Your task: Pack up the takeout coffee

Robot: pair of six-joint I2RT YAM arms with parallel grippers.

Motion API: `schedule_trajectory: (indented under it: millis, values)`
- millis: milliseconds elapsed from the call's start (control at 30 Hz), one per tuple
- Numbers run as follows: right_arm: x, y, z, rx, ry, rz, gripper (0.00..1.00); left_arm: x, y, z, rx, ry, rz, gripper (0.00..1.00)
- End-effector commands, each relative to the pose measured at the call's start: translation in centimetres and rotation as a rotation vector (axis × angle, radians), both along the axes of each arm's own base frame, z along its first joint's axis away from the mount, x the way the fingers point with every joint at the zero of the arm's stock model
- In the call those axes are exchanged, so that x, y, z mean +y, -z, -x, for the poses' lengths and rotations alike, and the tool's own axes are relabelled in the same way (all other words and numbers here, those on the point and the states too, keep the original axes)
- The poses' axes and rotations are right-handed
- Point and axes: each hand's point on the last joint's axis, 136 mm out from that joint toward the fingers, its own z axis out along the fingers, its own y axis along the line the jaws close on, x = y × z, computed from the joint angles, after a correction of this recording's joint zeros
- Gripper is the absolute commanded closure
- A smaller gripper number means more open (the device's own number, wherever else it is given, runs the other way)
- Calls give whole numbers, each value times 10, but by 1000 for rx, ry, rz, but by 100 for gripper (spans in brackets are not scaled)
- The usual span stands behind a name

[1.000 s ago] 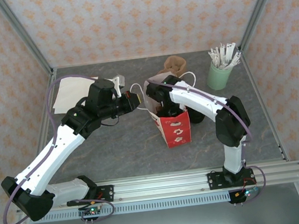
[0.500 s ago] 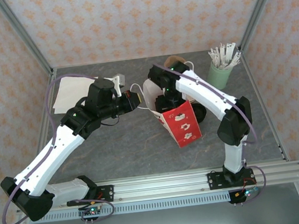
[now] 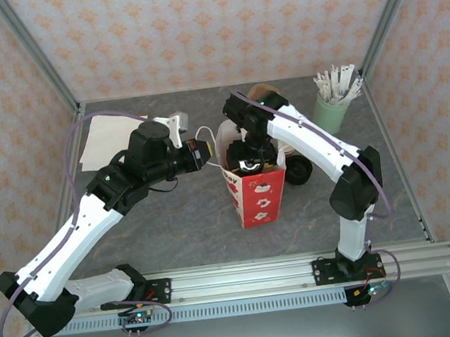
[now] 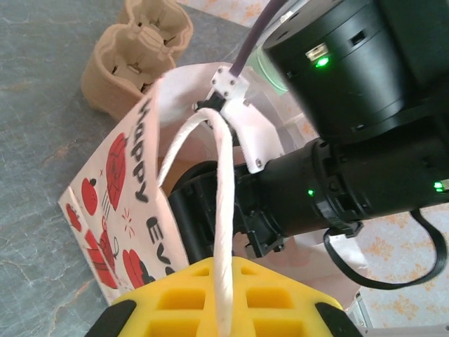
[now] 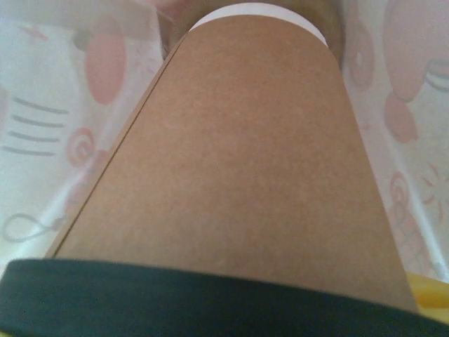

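Takeout coffee (image 5: 238, 154) — brown sleeve close to the right-wrist camera, bag walls around it: inside the red-and-white paper bag (image 3: 259, 199), gripped by the right tool (image 3: 250, 160). Bag leaned rightward half a second ago, now upright. Left tool (image 4: 224, 298), on the bag's left, is clamped on the white rope handle (image 4: 223, 210) — insertion looks nearly done, release remains.

White rope handle (image 4: 223, 232) between yellow jaws

There are two arms, left (image 3: 92, 216) and right (image 3: 321, 157), one red-and-white bag (image 3: 257, 201) and one coffee cup (image 5: 224, 175). One green cup (image 3: 329, 114) holds a bunch of sticks (image 3: 337, 82), too small to count. There is also one white sheet (image 3: 108, 141), one black round object (image 3: 299, 172), and a stack of pulp trays (image 4: 133, 56), their number unclear.
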Motion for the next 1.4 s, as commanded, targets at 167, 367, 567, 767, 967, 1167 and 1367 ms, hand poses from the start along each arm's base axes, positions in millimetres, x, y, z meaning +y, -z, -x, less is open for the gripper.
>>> schedule_trajectory:
  millis: [167,367,567,767,967,1167,1367]
  values:
    - [5,-30,-9,-80,2,-42,25,5,-22,1,-86,-8,-3,87]
    - [4,-44,-9,-100,5,-49,25,9,-14,-1,-80,-29,-15,68]
    - [-2,-53,-6,-100,0,-30,25,21,-26,1,-121,-71,-22,49]
    - [-15,-56,1,-90,-7,24,25,36,-37,4,-167,-112,-42,46]
    - [-24,-63,11,-75,-18,41,25,46,-41,5,-215,-132,-80,42]
    - [-35,-74,16,-94,-17,68,25,55,-48,8,-290,-131,-126,38]
    - [-33,-99,16,-149,-12,15,24,63,-58,14,-375,-116,-166,22]
